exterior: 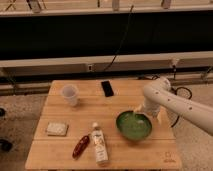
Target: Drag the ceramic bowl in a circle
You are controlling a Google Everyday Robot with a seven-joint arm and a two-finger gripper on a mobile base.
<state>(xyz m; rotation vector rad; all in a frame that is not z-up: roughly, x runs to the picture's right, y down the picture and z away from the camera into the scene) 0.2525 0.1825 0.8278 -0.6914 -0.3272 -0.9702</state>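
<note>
As the gripper [140,111] hangs at the far-right rim of the ceramic bowl [133,127], you find the bowl's centre toward the near left; the gripper holds nothing.

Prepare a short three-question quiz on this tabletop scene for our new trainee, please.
1. Fill in: the translucent cup stands to the picture's ___ of the black phone.
2. True or false: the tool is at the far right-hand rim of the green ceramic bowl, as pictured.
3. Which lies nearest the tool? A the cup, B the phone, C the bowl.
Key: 1 left; 2 true; 3 C.
</note>
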